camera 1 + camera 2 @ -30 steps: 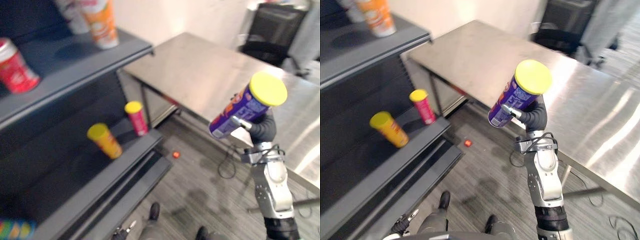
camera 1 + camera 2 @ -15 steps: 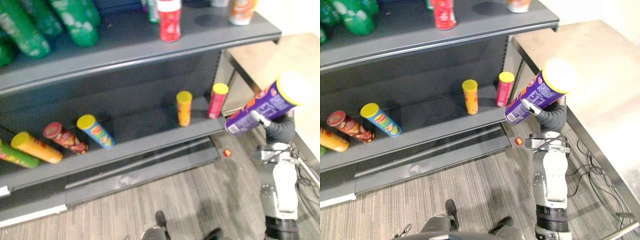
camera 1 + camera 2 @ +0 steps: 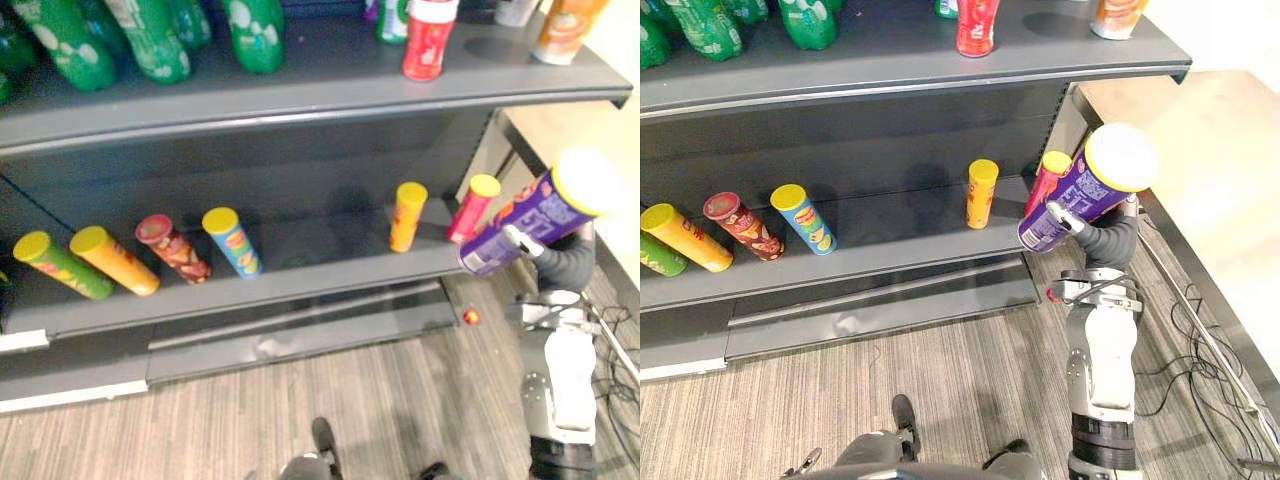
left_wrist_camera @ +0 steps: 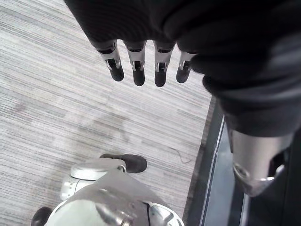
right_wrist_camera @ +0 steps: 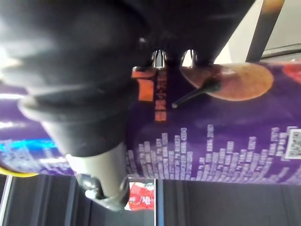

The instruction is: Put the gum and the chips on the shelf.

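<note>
**Chips can in my right hand, by the shelf**

My right hand [image 3: 1108, 238] is wrapped tight around the purple chips can [image 3: 1080, 195]. I hold it tilted in the air beside the right end of the lower shelf [image 3: 890, 268], near a pink can [image 3: 1048, 176]. My left hand [image 4: 138, 70] hangs over the floor [image 4: 56, 94], fingers straight.

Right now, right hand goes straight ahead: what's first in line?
Probably the pink can at the lower shelf's right end; the purple can in the right hand overlaps it. Depth unclear.
</note>
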